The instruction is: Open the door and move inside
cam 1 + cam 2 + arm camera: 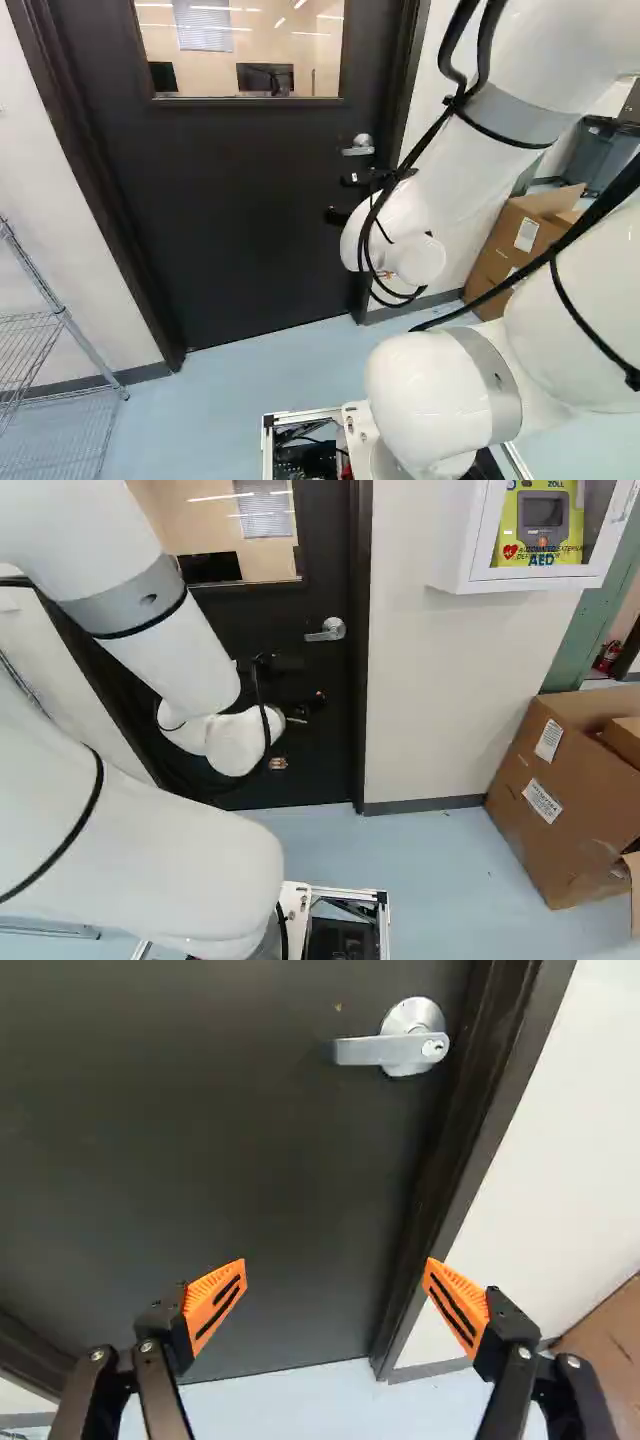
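Arm (pixel 425 400) nearest, reaching to closed door (pixel 250 210) in dark frame (pixel 478 1130). Jaws released, wide apart, nothing between. Lever (pixel 380 1051) on door, above them. Risk: closing this low misses the lever; sideways drift could clip the frame.

Yellow unit (pixel 569 522), in the white wall cabinet (pixel 446 550) at right: "ZOLL" along its top; "AED" in large letters at its foot.
Heart sign (pixel 510 552): red, on the unit, left of "AED".
Small dark lettering: across the unit's lower part, too blurred to read surely.
Cardboard box (pixel 520 845), at right: two white labels (pixel 543 800) on its left face, print too small to read.
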